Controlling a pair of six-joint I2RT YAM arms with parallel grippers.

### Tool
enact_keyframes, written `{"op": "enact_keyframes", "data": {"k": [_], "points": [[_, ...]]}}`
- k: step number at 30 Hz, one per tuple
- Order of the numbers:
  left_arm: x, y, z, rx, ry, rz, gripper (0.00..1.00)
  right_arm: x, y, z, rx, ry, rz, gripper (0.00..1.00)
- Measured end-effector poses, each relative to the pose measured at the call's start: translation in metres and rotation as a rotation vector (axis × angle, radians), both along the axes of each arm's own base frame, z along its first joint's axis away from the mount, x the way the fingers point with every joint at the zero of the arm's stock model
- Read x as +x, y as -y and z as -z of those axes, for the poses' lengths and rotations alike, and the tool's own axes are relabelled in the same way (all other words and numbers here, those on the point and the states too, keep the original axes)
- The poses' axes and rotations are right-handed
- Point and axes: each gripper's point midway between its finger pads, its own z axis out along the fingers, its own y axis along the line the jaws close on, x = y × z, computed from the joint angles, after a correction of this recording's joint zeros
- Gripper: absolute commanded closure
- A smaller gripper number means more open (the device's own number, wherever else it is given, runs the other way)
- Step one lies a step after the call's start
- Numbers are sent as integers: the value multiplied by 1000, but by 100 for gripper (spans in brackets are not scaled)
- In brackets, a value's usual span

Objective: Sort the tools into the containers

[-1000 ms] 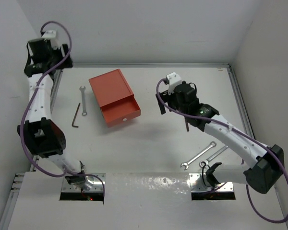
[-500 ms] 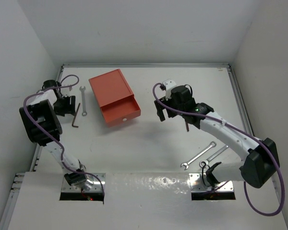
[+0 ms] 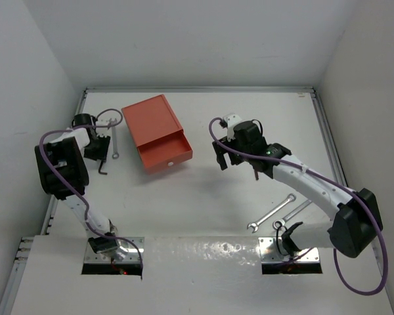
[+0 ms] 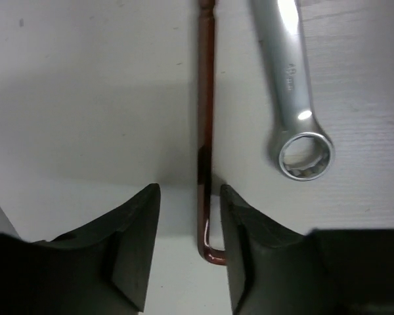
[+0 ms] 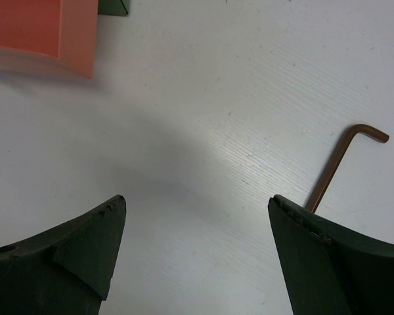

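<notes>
The hex key (image 4: 205,118) is a thin steel rod, stiff and light, lying flat on the table (image 4: 85,98); I judge it slippery and awkward to get under. The surest hold looks to be across the long shaft just ahead of the bend; the left tool (image 4: 189,197) stands there, spread open with a finger on either side of the shaft, gripping nothing. A silver wrench (image 4: 292,98) lies just to its right, ring end nearest, close enough to be nudged.

The right tool (image 5: 197,210) is spread too and empty; a second hex key (image 5: 335,172) runs out from behind its right-hand finger. Ahead and to its left the orange-red drawer (image 3: 164,156) stands partly pulled out; no tool shows in it. Only a corner of the green drawer (image 5: 113,5) shows; its contents are hidden.
</notes>
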Motion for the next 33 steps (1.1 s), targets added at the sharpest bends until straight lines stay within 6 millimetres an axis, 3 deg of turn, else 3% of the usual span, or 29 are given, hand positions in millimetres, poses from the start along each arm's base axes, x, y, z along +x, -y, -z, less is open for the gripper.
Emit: {"op": "enact_keyframes", "data": {"k": [1,4,18,29,31,33], "points": [[1,2,0,9,2,7,77,0,0,0,2,0,2,13],[2,4,2,14,4,9,100,0,1,-1,3,3,12,13],[11,1,-10,-69,37,-36,100,0,9,-7,6,36,46,14],[67,1,-106,-59,294,-3,100,1,8,-8,20,40,62,14],[77,11,-128,-56,337,18,100,2,9,-8,18,42,70,14],[92,37,-159,-58,390,78,100,3,10,-8,18,47,77,14]]}}
